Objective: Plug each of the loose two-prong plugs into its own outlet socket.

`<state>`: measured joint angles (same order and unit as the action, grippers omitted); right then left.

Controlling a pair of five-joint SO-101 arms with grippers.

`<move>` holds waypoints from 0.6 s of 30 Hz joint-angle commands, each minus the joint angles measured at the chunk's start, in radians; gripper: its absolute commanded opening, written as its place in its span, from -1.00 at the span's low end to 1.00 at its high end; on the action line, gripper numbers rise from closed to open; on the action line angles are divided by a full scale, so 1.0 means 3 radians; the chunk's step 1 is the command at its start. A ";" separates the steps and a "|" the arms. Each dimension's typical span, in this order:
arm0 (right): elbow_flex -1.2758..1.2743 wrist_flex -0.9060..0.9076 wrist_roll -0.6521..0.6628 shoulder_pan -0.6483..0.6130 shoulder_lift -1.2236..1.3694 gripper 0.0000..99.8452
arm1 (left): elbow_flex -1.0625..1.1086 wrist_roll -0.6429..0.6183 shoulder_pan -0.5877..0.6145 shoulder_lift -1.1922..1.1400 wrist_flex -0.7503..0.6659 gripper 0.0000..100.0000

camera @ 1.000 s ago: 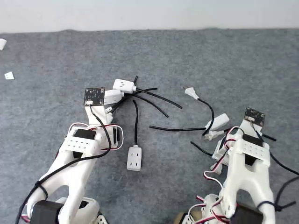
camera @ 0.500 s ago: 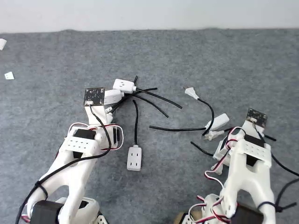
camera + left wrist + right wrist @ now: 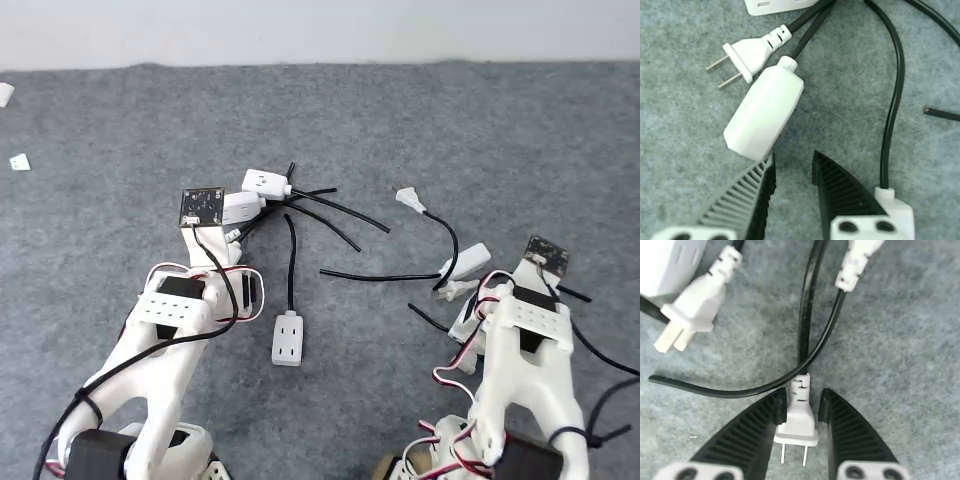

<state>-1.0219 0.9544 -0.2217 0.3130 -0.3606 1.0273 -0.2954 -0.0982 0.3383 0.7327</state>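
In the right wrist view my right gripper [image 3: 800,430] is part open around a small white two-prong plug [image 3: 797,422] that lies on the carpet, prongs pointing back toward the wrist. A second white plug [image 3: 695,302] lies beside a white outlet block [image 3: 667,260]. My left gripper [image 3: 792,172] hovers open just short of a white outlet block [image 3: 765,112], with nothing between its fingers. A loose two-prong plug [image 3: 747,55] lies next to that block. In the high view an outlet [image 3: 287,338] rests between the arms, and another plug [image 3: 408,199] lies farther back.
Black cords [image 3: 340,215] fan out across the grey carpet [image 3: 400,110] between the arms. Another outlet [image 3: 265,182] sits behind the left arm's cluster, and one [image 3: 467,260] lies by the right arm. Small white scraps [image 3: 20,161] lie far left.
The right gripper has opened a little wider over the plug. The left arm and the cords have not moved.
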 commanded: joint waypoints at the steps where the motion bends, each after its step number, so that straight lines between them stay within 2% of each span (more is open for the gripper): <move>1: 0.0179 -0.0033 -0.0046 0.0090 0.0013 -0.75 | -0.0130 -0.0026 0.0015 0.0000 0.0005 -0.78; 5: 0.0179 -0.0043 -0.0031 0.0130 0.0054 -0.75 | -0.0130 -0.0026 0.0020 0.0000 0.0010 -0.78; 11: 0.0414 0.0013 -0.0020 0.0115 0.0448 -0.85 | -0.0130 -0.0020 0.0015 0.0000 0.0000 -0.93; 18: 0.0557 0.0090 -0.0020 0.0115 0.0616 -0.86 | -0.0125 0.0128 0.0015 0.0000 -0.0005 -0.94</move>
<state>-0.8991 0.9789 -0.2217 0.3452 -0.1841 1.0273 -0.2938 -0.0982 0.3383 0.7327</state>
